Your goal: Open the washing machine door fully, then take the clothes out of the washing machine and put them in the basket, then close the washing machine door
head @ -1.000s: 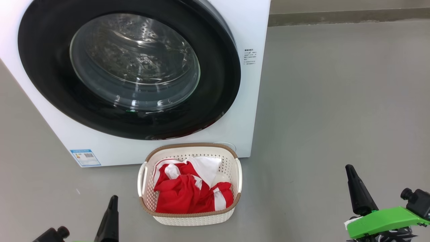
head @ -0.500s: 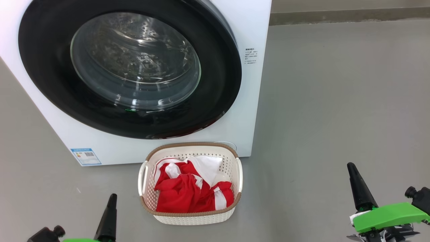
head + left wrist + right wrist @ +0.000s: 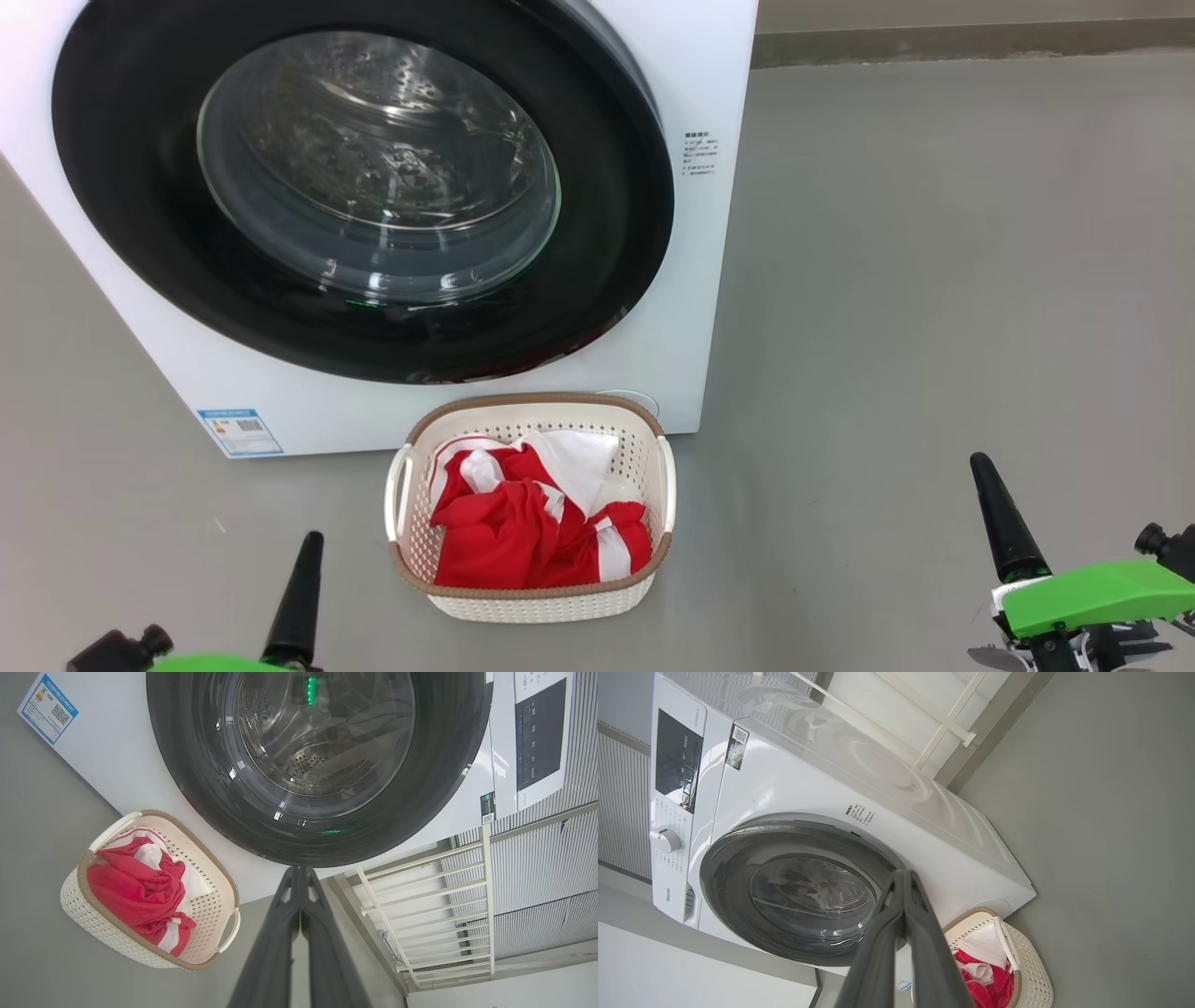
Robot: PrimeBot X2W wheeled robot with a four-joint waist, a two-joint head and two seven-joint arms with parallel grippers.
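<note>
The glossy black washing machine door (image 3: 121,187) lies flat against the front of the white washing machine (image 3: 719,93), its glass window (image 3: 378,163) showing a bare steel drum. On the floor before it stands the cream basket (image 3: 532,602), with the red and white clothes (image 3: 523,541) heaped inside. My left gripper (image 3: 308,546) is shut and empty at the lower left, well short of the basket. Far to the right, my right gripper (image 3: 980,467) is shut too, holding nothing. The left wrist view has the door (image 3: 187,765) and basket (image 3: 93,924); the right wrist view has the door (image 3: 724,858).
Grey floor (image 3: 934,280) spreads wide to the right of the machine. A blue label (image 3: 240,431) marks the washer's lower left front. A white railing (image 3: 420,905) and ribbed wall panels stand beside the machine. The control panel (image 3: 675,760) and a dial (image 3: 665,840) sit on its upper front.
Both grippers have barely moved in the head view, and the whole picture has shifted a little. Door, basket and clothes are as before.
</note>
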